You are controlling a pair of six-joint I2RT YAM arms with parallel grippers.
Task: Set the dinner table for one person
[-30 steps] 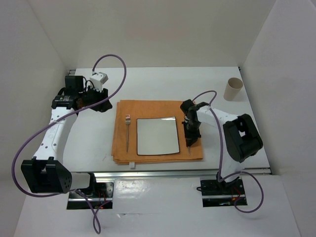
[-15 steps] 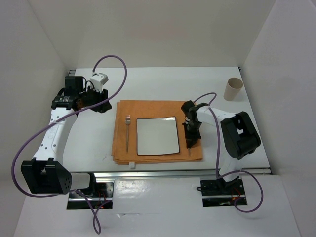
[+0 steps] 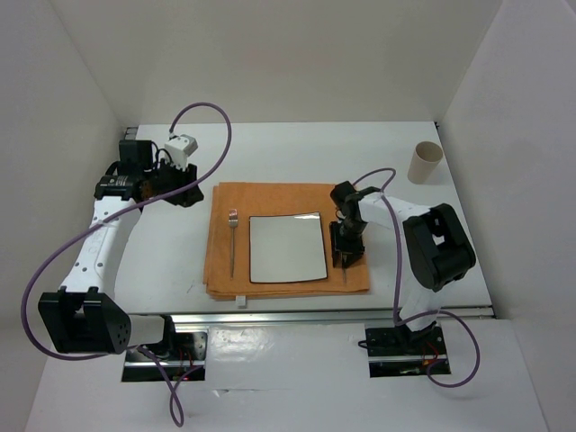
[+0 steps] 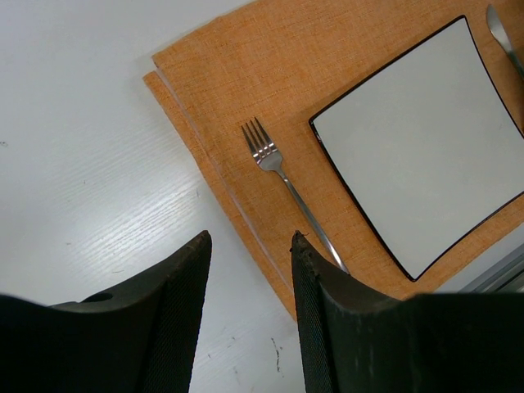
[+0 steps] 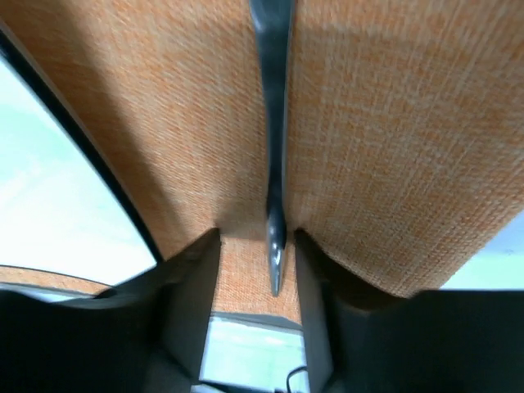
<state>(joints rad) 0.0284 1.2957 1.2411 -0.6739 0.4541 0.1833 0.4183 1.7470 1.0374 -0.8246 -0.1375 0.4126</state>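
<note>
1. The right pincer [image 5: 256,246] hangs low over the knife [image 5: 274,123], its jaws spread to either side of the handle and holding nothing. The knife lies flat on the orange cloth [image 3: 270,198], just right of the square plate [image 3: 286,247].
2. The step in hand looks like the release of the knife, the last piece of cutlery. The fork [image 3: 232,243] already lies on the cloth left of the plate.
3. The counter [image 3: 288,153] spans the whole scene beneath the cloth, with metal rails at its near edge. A paper cup [image 3: 426,162] stands well apart near the far right corner.
4. The left pincer [image 4: 250,241] waits off the cloth's far left corner, jaws parted and empty.
5. The next move probably calls for a straight lift clear of the knife without nudging it. A reach for the cup may follow.
6. A second ago the right jaws were pressed on the knife; now they have parted. Plate, fork and left arm are unchanged.
</note>
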